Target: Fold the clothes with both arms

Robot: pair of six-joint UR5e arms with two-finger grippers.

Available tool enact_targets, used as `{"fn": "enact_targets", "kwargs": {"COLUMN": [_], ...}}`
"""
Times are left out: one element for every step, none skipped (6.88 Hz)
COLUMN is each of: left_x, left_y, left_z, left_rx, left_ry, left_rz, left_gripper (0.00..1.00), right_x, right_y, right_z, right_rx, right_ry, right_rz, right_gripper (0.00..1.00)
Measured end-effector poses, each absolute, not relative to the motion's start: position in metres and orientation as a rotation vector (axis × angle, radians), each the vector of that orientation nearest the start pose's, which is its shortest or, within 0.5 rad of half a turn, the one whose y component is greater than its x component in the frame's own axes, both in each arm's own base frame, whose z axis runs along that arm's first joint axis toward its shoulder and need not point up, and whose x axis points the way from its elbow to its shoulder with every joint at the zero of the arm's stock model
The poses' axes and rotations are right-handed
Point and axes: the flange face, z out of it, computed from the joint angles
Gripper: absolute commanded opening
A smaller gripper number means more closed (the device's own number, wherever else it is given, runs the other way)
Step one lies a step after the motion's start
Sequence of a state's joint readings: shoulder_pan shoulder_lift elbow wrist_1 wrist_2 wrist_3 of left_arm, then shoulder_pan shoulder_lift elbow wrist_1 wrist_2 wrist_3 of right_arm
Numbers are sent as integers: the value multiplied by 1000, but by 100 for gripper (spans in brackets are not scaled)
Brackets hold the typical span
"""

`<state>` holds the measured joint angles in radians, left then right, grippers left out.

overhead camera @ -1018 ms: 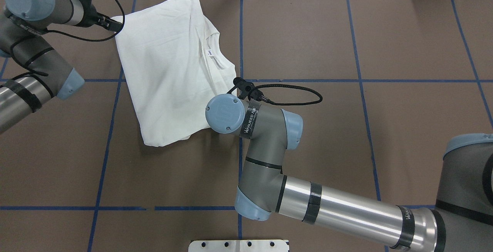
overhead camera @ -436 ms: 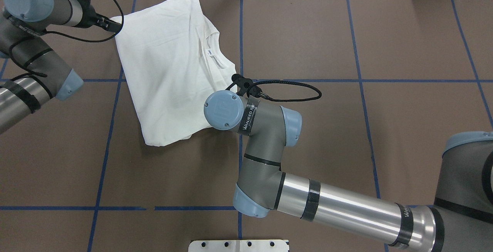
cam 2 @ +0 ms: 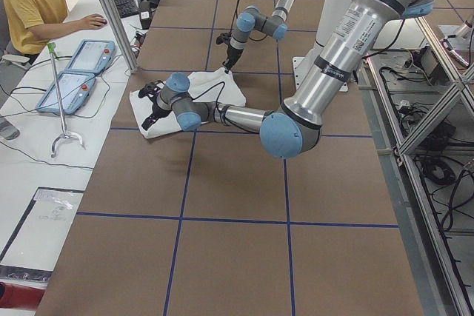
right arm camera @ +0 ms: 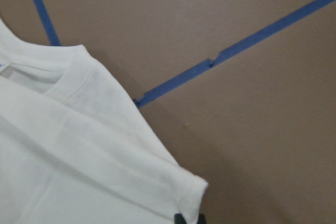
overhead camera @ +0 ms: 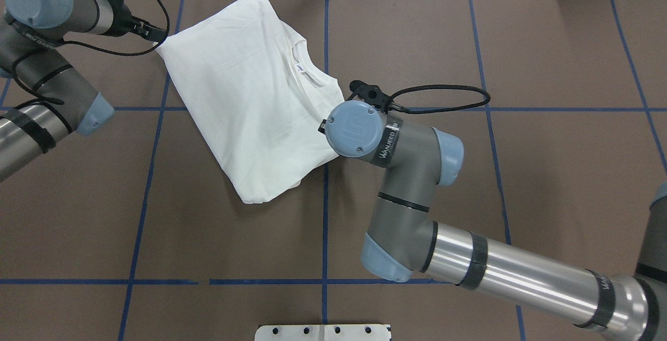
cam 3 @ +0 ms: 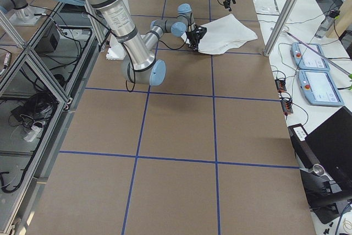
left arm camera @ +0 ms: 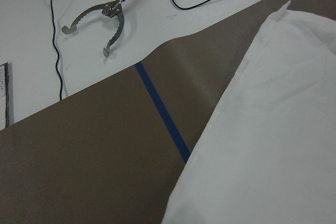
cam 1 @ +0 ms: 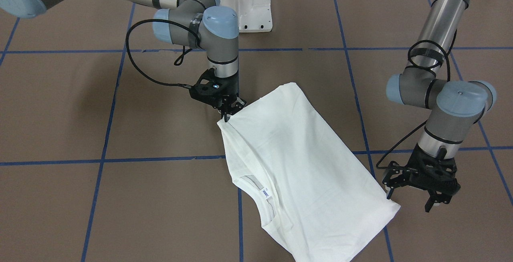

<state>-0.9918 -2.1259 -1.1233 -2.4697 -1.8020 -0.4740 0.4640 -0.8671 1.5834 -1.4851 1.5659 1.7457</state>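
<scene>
The clothes are one white T-shirt (cam 1: 296,162), folded into a rough rectangle and lying askew on the brown table; its ribbed collar (cam 1: 256,190) and small neck label (overhead camera: 299,68) face up. My right gripper (cam 1: 228,113) is shut on the shirt's corner near the table's middle; in the overhead view its wrist hides it. The right wrist view shows that corner (right arm camera: 189,184) just above a dark fingertip. My left gripper (cam 1: 409,198) stands open at the opposite far corner, fingers spread above the table near the cloth's tip. No text shows on the shirt.
Blue tape lines (overhead camera: 325,216) divide the brown table into squares. The white pedestal base (cam 1: 250,5) sits at the robot's edge. Beyond the far edge are a white bench with a metal grabber tool (left arm camera: 105,14), two pendants (cam 2: 74,72) and a seated person (cam 2: 29,5).
My right arm has swung right and further from the robot, dragging its shirt corner along; the shirt pivoted about the corner by the left gripper. The left arm has barely moved.
</scene>
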Motion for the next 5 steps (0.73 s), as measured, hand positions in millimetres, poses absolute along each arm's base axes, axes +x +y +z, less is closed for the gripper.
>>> {"fn": "enact_targets", "kwargs": {"left_x": [318, 319, 320, 321, 321], "left_y": [-687, -684, -679, -673, -666], "left_z": [446, 445, 444, 442, 437], "left_rx": [762, 762, 755, 747, 735], "left_ry": [694, 703, 719, 745, 777], "left_rz": [215, 221, 231, 243, 243], "left_gripper": [100, 100, 100, 100, 100], "right_x": [-545, -532, -536, -552, -569], "right_y": [-414, -379, -342, -307, -277], "right_z": [242, 245, 238, 226, 212], "right_rx": [127, 134, 132, 118, 117], "right_ry": [-801, -798, -791, -785, -786], "right_rz": [587, 570, 569, 576, 580], "right_gripper": [0, 0, 0, 0, 0]}}
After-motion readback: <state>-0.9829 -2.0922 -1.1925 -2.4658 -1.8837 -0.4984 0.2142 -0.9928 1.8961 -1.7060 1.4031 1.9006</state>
